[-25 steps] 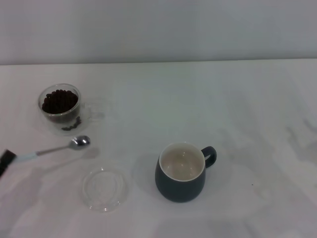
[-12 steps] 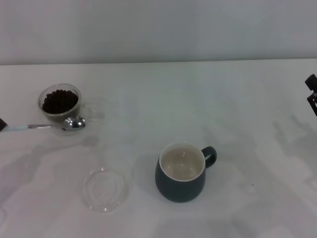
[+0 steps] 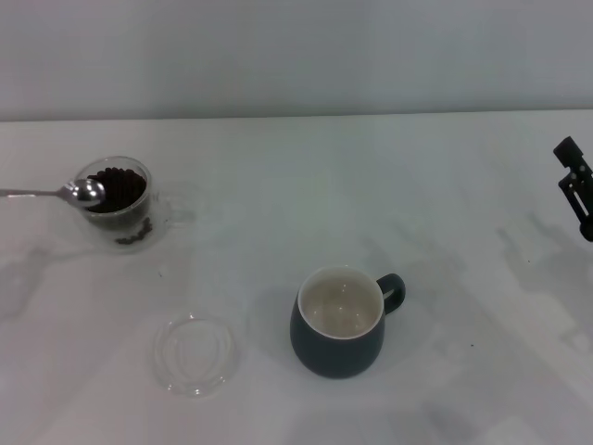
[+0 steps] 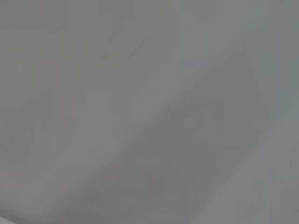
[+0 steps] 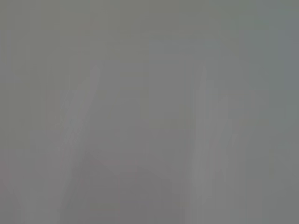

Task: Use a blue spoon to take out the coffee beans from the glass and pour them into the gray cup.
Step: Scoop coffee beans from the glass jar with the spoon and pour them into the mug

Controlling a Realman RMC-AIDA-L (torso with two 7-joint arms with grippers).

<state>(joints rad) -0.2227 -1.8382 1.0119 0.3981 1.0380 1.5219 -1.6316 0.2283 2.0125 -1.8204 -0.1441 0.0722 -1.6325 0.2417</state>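
Note:
In the head view the glass (image 3: 113, 206) stands at the far left, holding dark coffee beans (image 3: 119, 188). The blue spoon (image 3: 82, 192) shows only its silver bowl and neck. Its bowl hangs at the glass's left rim, and the neck runs level off the picture's left edge. The handle and my left gripper are out of view. The gray cup (image 3: 339, 323), cream-white inside, stands near the middle front with its handle to the right. My right gripper (image 3: 574, 185) reaches in at the right edge, far from the cup. Both wrist views show only blurred grey.
A shallow clear glass dish (image 3: 195, 353) lies flat in front, left of the gray cup. A few beans show low at the glass's front side. The white tabletop (image 3: 306, 195) stretches back to a pale wall.
The spoon has risen from near the table and moved back, so its bowl now sits at the glass's rim. The left gripper has left the picture. The right gripper came in at the right edge.

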